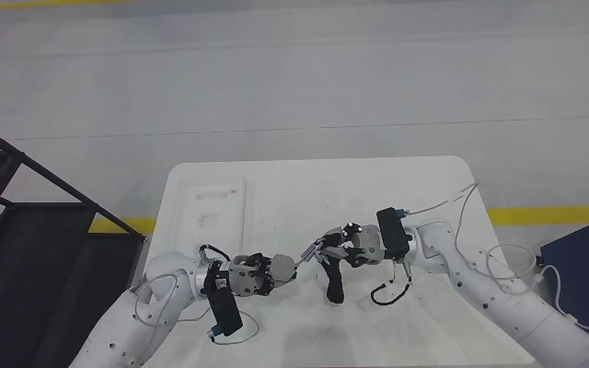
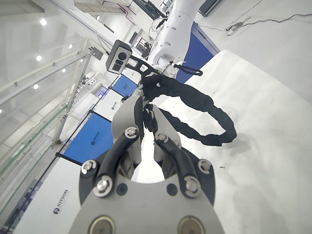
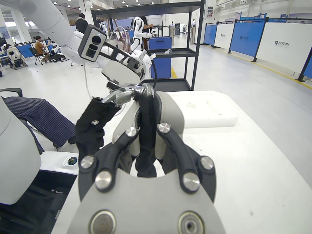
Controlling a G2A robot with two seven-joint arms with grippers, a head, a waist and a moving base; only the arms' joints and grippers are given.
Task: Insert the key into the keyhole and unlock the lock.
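While both arms sit close together over the near part of the table (image 1: 304,189), I log the left gripper (image 2: 145,108) as pinched tight on a small dark piece, which I take for the key (image 2: 147,119). Its blade sticks out from the fingers (image 2: 125,114) toward the barrel.

The right gripper (image 3: 149,103) is clamped on the cable lock (image 3: 145,125), squeezing the black fabric sleeve just below the silver barrel (image 3: 123,96). The barrel sticks out sideways from the right gripper toward the left gripper. In the top view the two grippers' tips are just beside each other.

A black flap (image 3: 91,125) with a rivet hangs off the barrel's far end. The rest of the cable droops as a loop (image 2: 214,122) from the right gripper toward the table. I cannot tell if its lowest bend touches the surface.

Key and barrel are both held up off the table, between the two grippers. The keyhole is hidden, so I cannot tell if the key is in it.

A white moulded tray (image 1: 213,201) lies on the far left part of the table, well apart from the grippers.
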